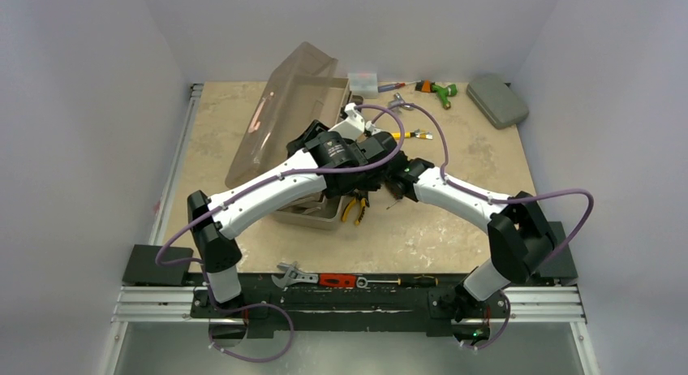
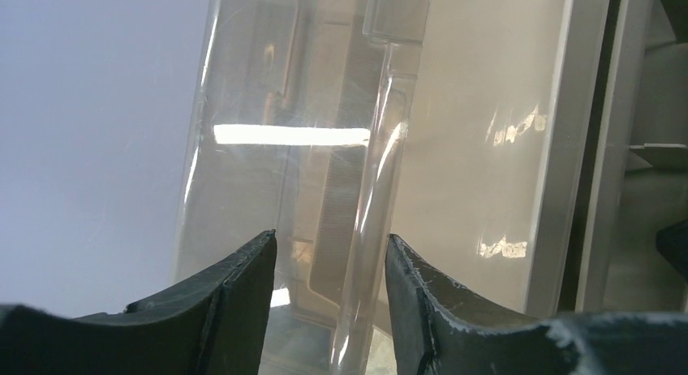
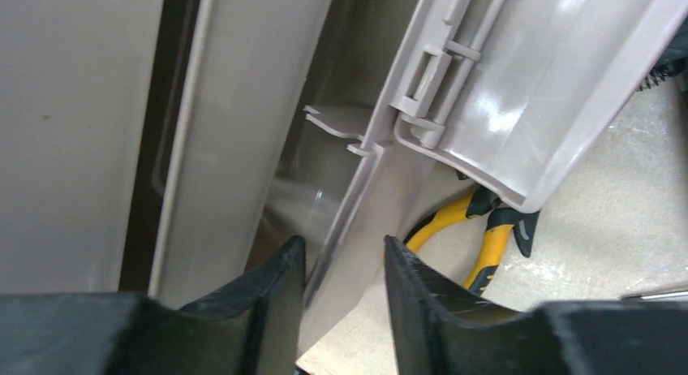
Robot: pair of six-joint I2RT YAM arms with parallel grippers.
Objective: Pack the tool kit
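At the middle of the worktop [image 1: 454, 221], your hands straddle the open toolbox [image 1: 312, 215]. The left hand [image 2: 331, 302], half open, brackets a rib of the smoky lid [image 2: 324, 107], gripping nothing. The right hand [image 3: 345, 298], about a quarter open, brackets a tray wall [image 3: 357, 204]. Folding the tray looks the step; next, pinch firmly, minding the yellow-handled pliers [image 3: 454, 229] underneath.

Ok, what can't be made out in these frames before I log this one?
- Right wrist: whether the right end effector presses the tan wall between its fingers; the pliers head, under the tray.
- Left wrist: whether the left end effector touches the lid, blurred by glare.
- Top view: both end effectors and the toolbox interior, covered by the arms.
- Top view: far-edge tools, too small to identify.
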